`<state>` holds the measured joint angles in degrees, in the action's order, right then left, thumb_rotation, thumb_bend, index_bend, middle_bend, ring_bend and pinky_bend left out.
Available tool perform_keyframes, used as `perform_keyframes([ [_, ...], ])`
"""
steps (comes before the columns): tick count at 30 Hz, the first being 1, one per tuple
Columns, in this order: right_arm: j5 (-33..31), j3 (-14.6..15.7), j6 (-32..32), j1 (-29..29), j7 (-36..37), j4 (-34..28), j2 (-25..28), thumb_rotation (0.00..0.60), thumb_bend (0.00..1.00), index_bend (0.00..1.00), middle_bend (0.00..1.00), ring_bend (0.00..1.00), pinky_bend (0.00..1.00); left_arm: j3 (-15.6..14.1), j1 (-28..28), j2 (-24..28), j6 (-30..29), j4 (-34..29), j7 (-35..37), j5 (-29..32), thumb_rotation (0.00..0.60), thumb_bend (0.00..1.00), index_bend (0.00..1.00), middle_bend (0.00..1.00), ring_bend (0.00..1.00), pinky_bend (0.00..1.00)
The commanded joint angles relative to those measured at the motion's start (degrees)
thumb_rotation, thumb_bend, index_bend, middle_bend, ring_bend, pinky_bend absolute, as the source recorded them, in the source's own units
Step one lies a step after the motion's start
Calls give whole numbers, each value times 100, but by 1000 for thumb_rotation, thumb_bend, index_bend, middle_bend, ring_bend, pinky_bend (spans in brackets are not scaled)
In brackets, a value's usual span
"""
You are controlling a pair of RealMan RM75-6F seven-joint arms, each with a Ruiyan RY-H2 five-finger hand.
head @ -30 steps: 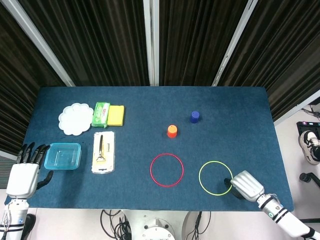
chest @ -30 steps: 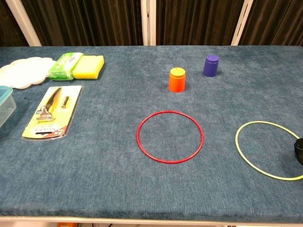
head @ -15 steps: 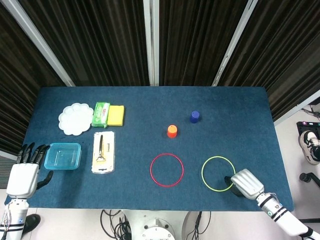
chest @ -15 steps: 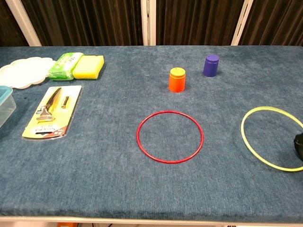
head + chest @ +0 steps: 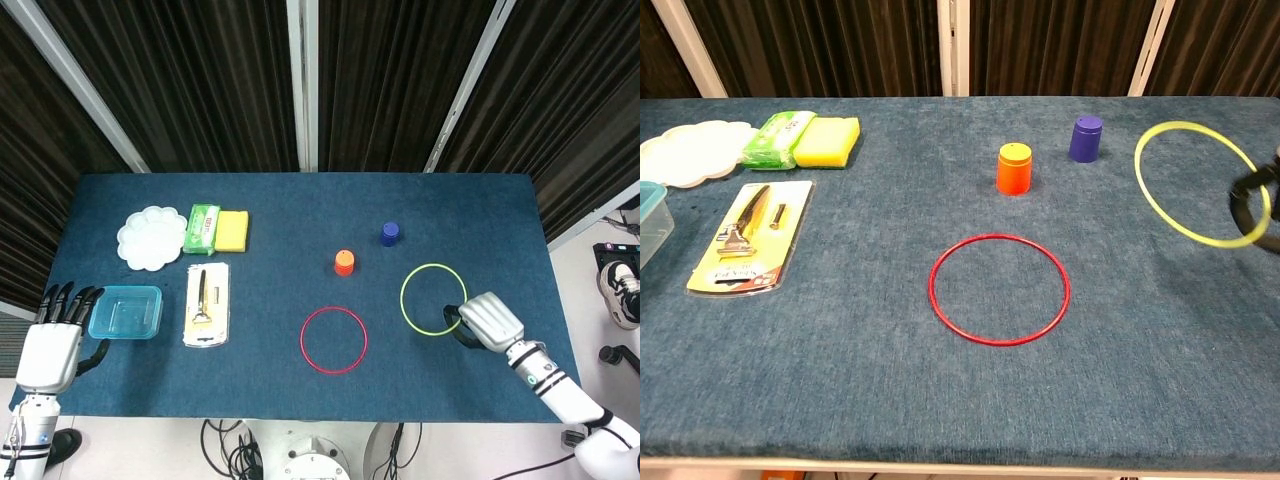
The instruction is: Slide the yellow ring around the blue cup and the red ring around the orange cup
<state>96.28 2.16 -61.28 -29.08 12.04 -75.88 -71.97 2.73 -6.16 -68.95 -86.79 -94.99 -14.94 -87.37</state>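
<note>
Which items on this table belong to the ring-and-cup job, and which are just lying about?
Job items: thin yellow ring held by the right hand; thin red ring; small blue cup; small orange cup.

Lying about: white palette plate; green packet; yellow sponge; packaged razor; clear blue plastic box.

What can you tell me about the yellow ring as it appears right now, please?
The yellow ring is a thin, plain hoop of yellow-green colour, perhaps plastic, unbroken and empty inside. The right hand holds it at its right edge. In the chest view it appears raised off the blue tablecloth and tilted, though its height cannot be judged. It sits right of the red ring and near the blue cup, which stands just beyond its far-left edge, outside the hoop. Nothing else touches it.
</note>
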Motion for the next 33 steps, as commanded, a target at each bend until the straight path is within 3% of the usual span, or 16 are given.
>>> perform_keyframes([
  [1, -400, -380, 679, -541, 250, 62, 10, 600, 353, 667, 1000, 1000, 1000, -4, 14, 11, -16, -23, -13, 7, 600, 274, 124, 124, 5, 0],
  [8, -999, -764, 1842, -1309, 502, 676, -322, 600, 354, 666, 1000, 1000, 1000, -23, 59, 37, -46, -83, -69, 39, 600, 273, 124, 124, 5, 0],
  [20, -1535, -991, 2858, -2047, 548, 1935, -1070, 600, 348, 638, 1000, 1000, 1000, -41, 114, 56, -79, -156, -140, 79, 600, 274, 124, 124, 6, 0],
  [23, -1630, -1006, 2974, -2119, 529, 2134, -1195, 600, 310, 579, 1000, 1000, 1000, -41, 117, 54, -75, -157, -145, 87, 600, 274, 124, 124, 5, 0],
  [28, -1748, -1026, 3071, -2183, 558, 2316, -1329, 600, 137, 391, 1000, 1000, 1000, -31, 106, 50, -57, -162, -160, 94, 600, 273, 124, 124, 5, 0],
  [33, -1593, -976, 2742, -2091, 690, 2061, -1210, 600, 125, 333, 999, 1000, 1000, -20, 91, 56, -58, -184, -177, 71, 600, 273, 124, 124, 5, 0],
])
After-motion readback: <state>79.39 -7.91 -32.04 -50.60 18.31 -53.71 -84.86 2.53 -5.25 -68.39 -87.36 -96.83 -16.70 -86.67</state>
